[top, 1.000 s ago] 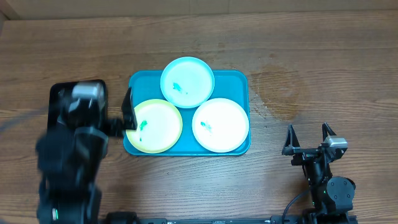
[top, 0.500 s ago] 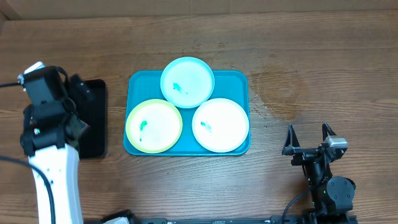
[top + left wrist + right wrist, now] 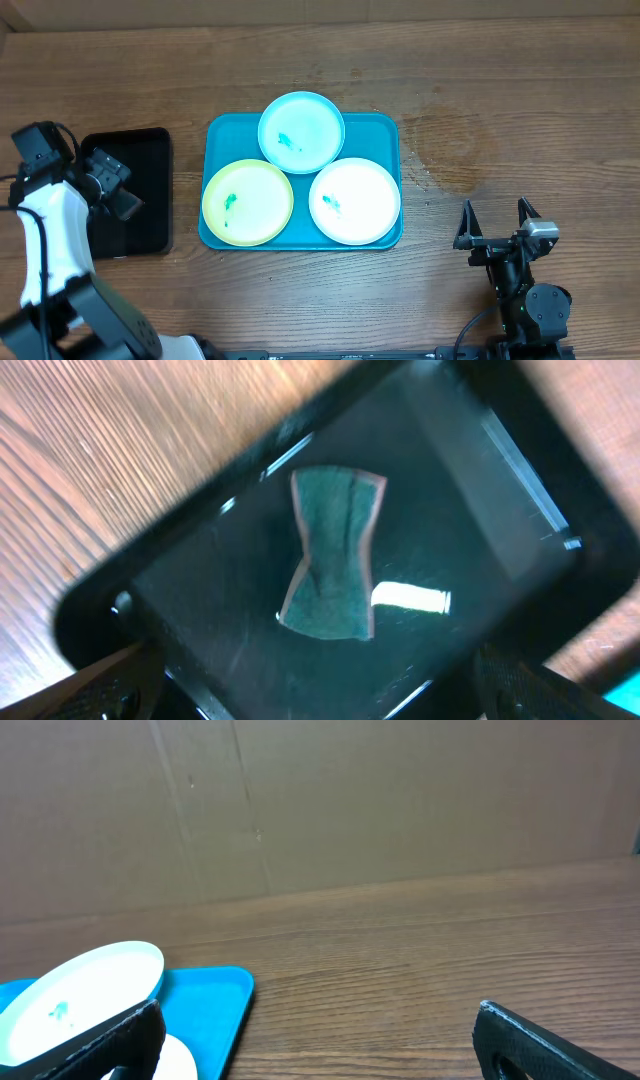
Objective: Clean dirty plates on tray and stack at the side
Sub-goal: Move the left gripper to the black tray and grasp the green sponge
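Observation:
Three plates lie on the turquoise tray: a mint-blue one at the back, a yellow-green one front left, a white one front right. Each has a small teal smear. My left gripper is open and empty above the black tray, left of the turquoise tray. The left wrist view shows its open fingers over a dark green cloth-like piece in the black tray. My right gripper is open and empty, right of the turquoise tray.
The right wrist view shows the mint-blue plate, the white plate's edge and a cardboard wall at the table's back. Bare wooden table lies right of the tray.
My left arm has swung away from the yellow-green plate's left edge to over the black tray. The plates and the right arm have not moved.

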